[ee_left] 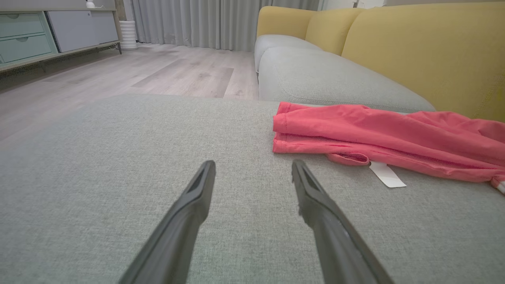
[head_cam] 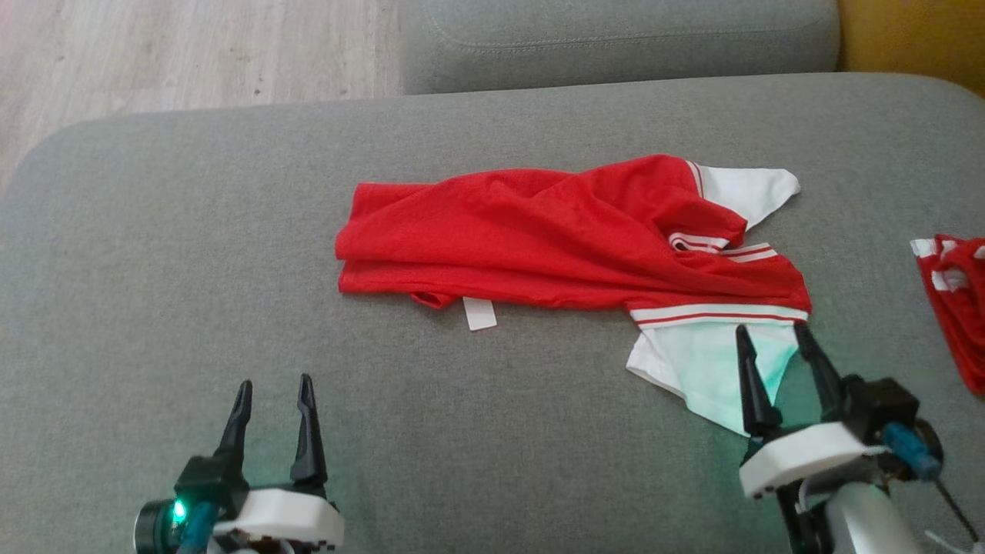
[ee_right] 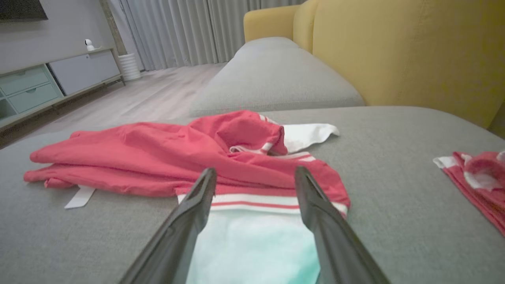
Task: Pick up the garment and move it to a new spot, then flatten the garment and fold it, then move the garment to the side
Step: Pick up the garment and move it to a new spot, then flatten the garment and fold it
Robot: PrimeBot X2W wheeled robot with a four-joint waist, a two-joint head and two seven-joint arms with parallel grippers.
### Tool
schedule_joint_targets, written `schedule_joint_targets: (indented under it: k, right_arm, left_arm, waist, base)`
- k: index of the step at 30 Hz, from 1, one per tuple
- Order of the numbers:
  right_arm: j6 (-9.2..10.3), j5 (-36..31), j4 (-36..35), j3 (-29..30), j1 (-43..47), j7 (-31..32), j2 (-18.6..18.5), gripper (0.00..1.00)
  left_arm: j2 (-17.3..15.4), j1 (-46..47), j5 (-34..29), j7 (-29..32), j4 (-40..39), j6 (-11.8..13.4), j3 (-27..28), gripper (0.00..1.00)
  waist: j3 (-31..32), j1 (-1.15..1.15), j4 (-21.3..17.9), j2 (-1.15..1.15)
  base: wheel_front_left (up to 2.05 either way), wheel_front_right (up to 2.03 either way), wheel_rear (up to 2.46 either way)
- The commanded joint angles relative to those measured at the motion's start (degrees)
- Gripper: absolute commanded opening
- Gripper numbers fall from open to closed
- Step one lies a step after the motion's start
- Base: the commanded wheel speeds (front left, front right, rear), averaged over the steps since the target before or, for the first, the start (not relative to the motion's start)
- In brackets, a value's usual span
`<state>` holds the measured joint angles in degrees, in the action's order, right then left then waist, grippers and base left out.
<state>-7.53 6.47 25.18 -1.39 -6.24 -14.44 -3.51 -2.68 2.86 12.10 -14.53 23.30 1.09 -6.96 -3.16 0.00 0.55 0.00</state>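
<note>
The garment [head_cam: 539, 231] is lying rumpled and partly doubled over on the grey seat cushion [head_cam: 192, 269], a little to the right of its middle; its long red body is running toward the left, and both white sleeves are lying at the right end.

The left gripper [head_cam: 275, 381] is hovering over bare cushion with its fingers spread and nothing between them, well apart from the garment; the right gripper [head_cam: 771, 329] is also standing wide with nothing gripped, its fingers reaching over the near sleeve [head_cam: 692, 369]; whether the tips are touching the cloth I cannot tell.

I am judging the shirt to be light, soft and limp; it will be sagging and trailing when lifted, it is not fragile, and the open knit may be catching on a fingertip. The striped trim [head_cam: 716, 313] above the near sleeve looks thicker and is probably giving a surer hold; the front left corner [head_cam: 346, 285], beside the white label [head_cam: 480, 314], is suiting the other gripper.

Broad open cushion is lying to the left and in front; past the rounded left edge the wooden floor [head_cam: 154, 46] is beginning; on the right a second red-and-white cloth [head_cam: 950, 300] is lying near, so dragging that way is risking a tangle.
</note>
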Motion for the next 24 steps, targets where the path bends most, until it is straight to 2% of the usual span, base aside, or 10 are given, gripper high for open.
schedule_joint_targets:
  k: [1,7,11,13,17,21,24]
  right_arm:
    - [0.04,-0.5,-1.2,-1.8,-0.5,-0.6,0.4,1.00]
    - [0.04,-0.4,-1.0,-2.5,-0.6,-0.6,0.6,1.00]
    - [0.04,-0.2,-1.2,-2.7,-1.2,-0.6,0.6,1.00]
    - [0.04,0.0,-1.6,-3.7,-2.2,-0.6,0.6,1.00]
    - [0.04,0.5,-2.3,-5.2,-4.1,-0.6,0.6,1.00]
    - [0.04,0.7,-3.0,-5.9,-5.9,-0.6,0.6,1.00]
    - [0.04,0.8,-3.3,-5.8,-6.7,-0.6,0.6,1.00]
  left_arm:
    - [-0.2,0.6,-0.2,-0.5,-2.0,0.5,2.4,1.00]
    - [-0.2,0.6,0.4,-0.5,-2.3,0.8,2.1,1.00]
    - [-0.2,2.3,1.2,-0.5,-1.9,0.0,1.5,1.00]
    - [-0.2,6.0,2.9,-0.5,0.1,-1.9,0.4,1.00]
    - [-0.2,13.4,2.9,-0.5,3.4,-3.1,0.5,1.00]
    - [-0.2,19.4,3.3,-0.5,8.1,-3.5,2.1,1.00]
    - [-0.2,22.3,3.1,-0.5,12.4,-2.9,3.7,1.00]
  waist:
    - [0.1,0.00,-0.1,0.00]
    - [-0.2,0.00,-0.6,0.00]
    - [-1.1,0.00,-0.8,0.00]
    - [-3.1,0.00,-1.3,0.00]
    - [-6.8,0.00,-3.0,0.00]
    - [-9.8,0.00,-5.3,0.00]
    - [-11.3,0.00,-6.9,0.00]
  base:
    - [0.00,0.00,0.00]
    - [0.00,0.00,0.00]
    - [0.00,0.00,0.00]
    - [0.00,0.00,0.00]
    - [0.00,0.00,0.00]
    - [0.00,0.00,0.00]
    - [0.00,0.00,0.00]
